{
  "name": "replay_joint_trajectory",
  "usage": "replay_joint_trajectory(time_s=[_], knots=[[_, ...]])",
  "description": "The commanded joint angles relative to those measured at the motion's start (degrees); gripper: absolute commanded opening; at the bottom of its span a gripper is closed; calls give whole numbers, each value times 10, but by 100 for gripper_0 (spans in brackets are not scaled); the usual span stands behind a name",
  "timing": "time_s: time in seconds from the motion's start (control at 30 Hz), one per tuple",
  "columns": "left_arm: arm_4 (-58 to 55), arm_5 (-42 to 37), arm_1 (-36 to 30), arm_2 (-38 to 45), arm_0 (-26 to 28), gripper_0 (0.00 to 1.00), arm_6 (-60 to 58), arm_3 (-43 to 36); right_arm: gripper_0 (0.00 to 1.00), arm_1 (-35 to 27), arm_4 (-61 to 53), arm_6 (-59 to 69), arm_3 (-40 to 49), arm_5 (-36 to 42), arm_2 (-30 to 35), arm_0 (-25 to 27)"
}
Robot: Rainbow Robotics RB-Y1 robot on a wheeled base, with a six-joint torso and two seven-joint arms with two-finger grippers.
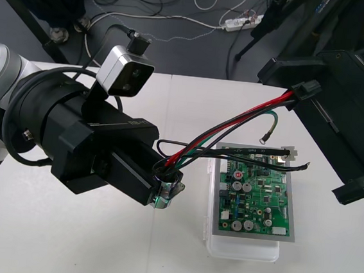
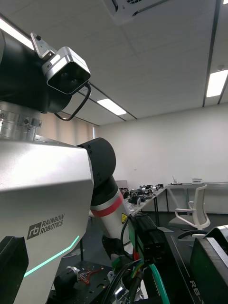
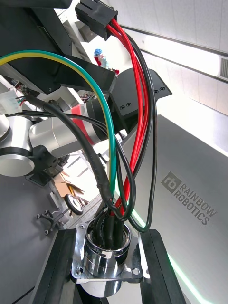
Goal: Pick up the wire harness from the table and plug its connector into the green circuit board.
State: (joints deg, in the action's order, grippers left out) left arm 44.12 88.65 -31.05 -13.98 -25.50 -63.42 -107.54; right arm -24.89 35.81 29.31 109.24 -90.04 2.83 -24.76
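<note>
Front view: the left end effector [image 1: 165, 192] is seen over the table [image 1: 62, 241], just left of the circuit board [image 1: 257, 195], which lies on a white base [image 1: 242, 249]. It is closed on the round metal socket [image 1: 167, 185] of the wire harness [image 1: 235, 121]. From there the red, black and green wires are stretched up and to the right to the black plug [image 1: 307, 90], which is at the open right end effector [image 1: 302, 94] above and beyond the board's far right corner. The plug is not seated in the board. Loose wire ends [image 1: 290, 153] are hung over the board's far edge.

Left wrist view: the flanged socket is gripped between two black fingers [image 3: 57, 270], and the wires rise from it to the plug.

Right wrist view: the left arm [image 2: 107, 209], with its red ring and camera [image 2: 69, 73], is shown close by, and green and red wires are seen beside it.
</note>
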Motion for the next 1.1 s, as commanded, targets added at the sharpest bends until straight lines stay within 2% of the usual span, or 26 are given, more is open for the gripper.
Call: replay_joint_trajectory(time_s=[0.03,0.8,1.1], knots=[[-2,13,6,-10,-3,0,-20,-6,100,-5,17,-12,19,0,-8,-17],[-2,13,1,-9,-2,0,-14,-6,100,-5,11,9,23,0,-1,-25],[0,13,-4,-9,0,0,-14,-6,100,-32,-1,13,23,0,3,-36]])
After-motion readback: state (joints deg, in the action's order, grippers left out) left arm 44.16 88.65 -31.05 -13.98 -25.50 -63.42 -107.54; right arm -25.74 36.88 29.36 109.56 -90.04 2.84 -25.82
